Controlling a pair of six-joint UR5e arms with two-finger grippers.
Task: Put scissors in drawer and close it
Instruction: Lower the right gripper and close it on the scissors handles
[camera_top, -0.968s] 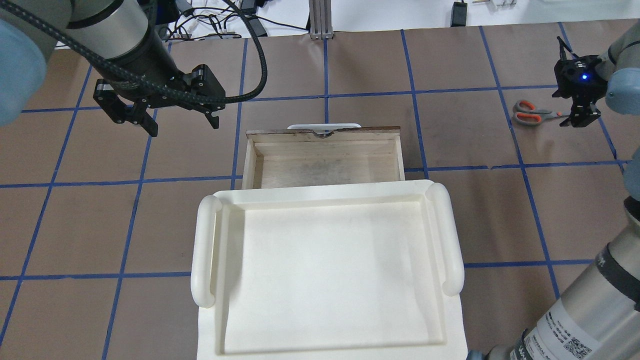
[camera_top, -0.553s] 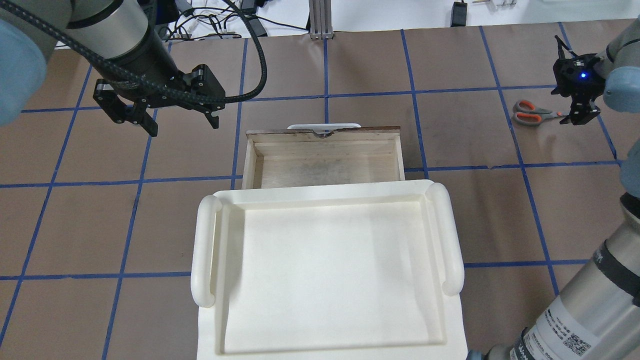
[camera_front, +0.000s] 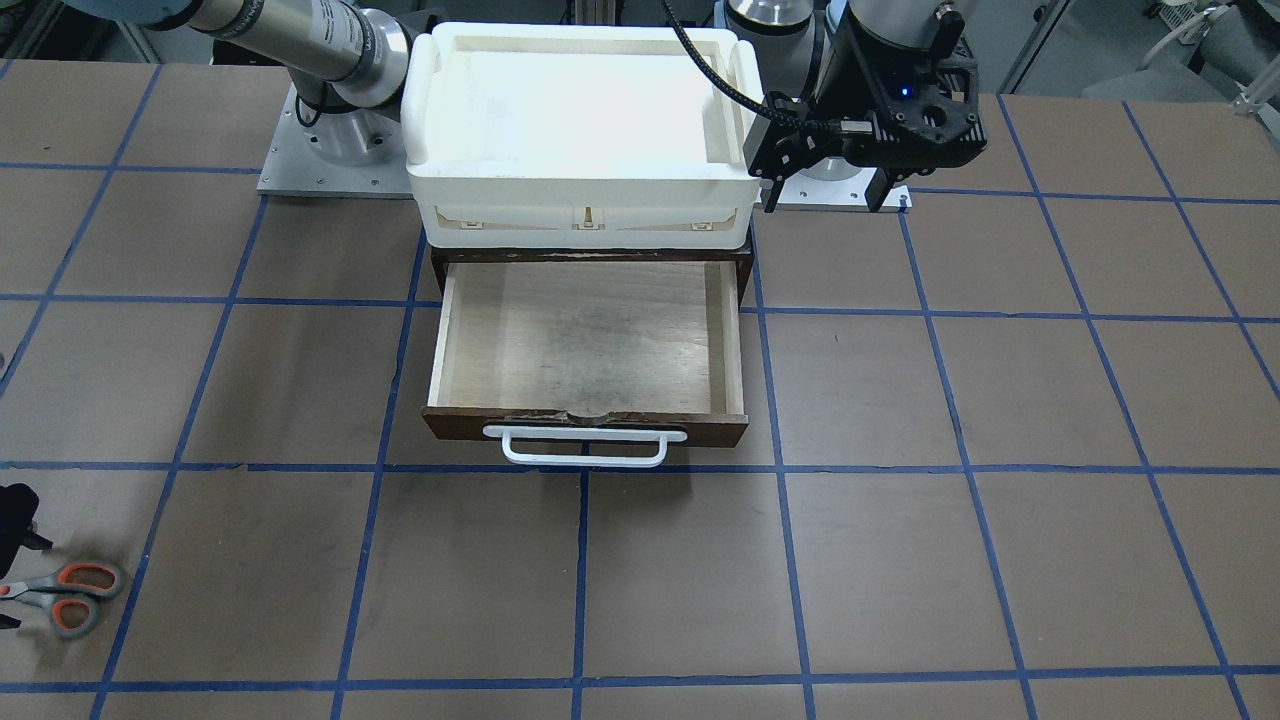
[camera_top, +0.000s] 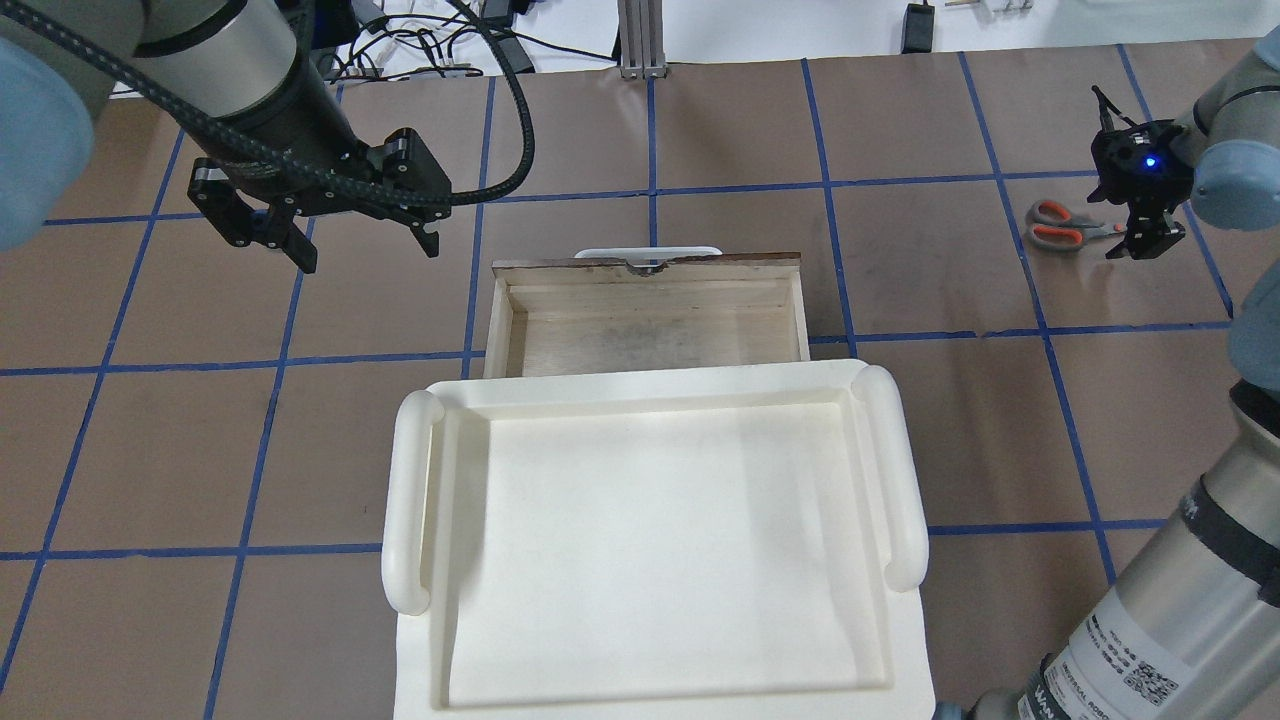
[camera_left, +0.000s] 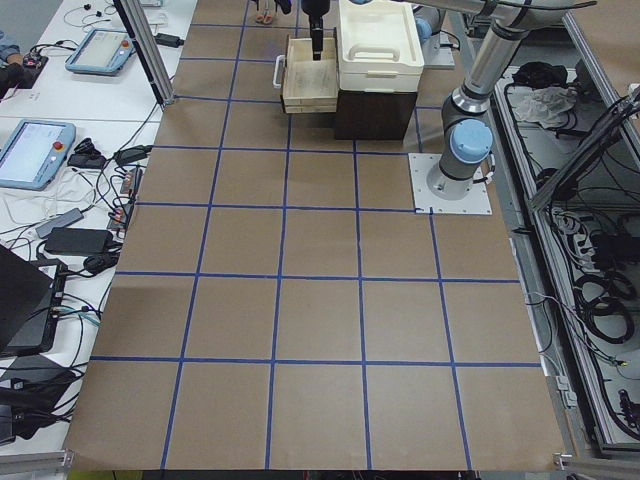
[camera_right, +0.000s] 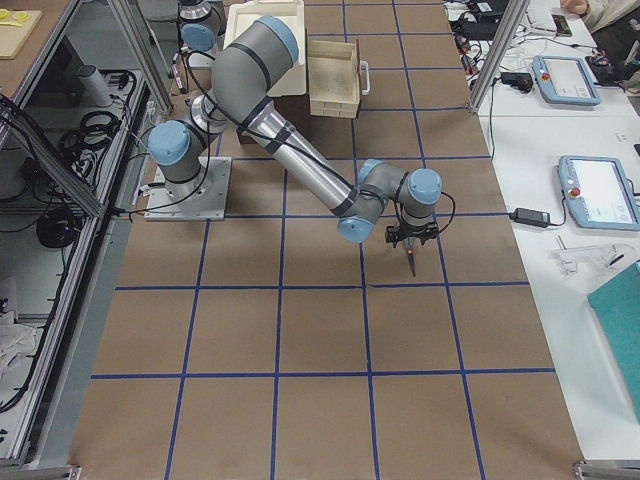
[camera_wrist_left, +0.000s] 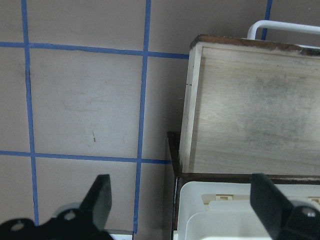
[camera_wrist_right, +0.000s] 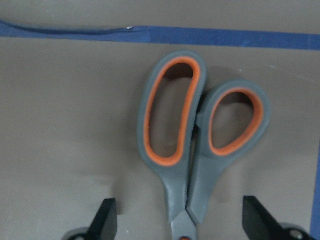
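The scissors, with grey handles lined orange, lie flat on the table at the far right. They also show in the front view and the right wrist view. My right gripper is open and low over their blade end. Its fingertips stand one on each side of the pivot without touching it. The drawer is pulled open and empty, with its white handle on the far side from me. My left gripper hangs open and empty to the left of the drawer.
A white plastic tray sits on top of the dark cabinet that holds the drawer. Blue tape lines grid the brown table. Cables and monitors lie past the table's far edge.
My right gripper has shifted a little to the left along the scissors, toward the handles. The left arm, the drawer and the scissors have not moved.
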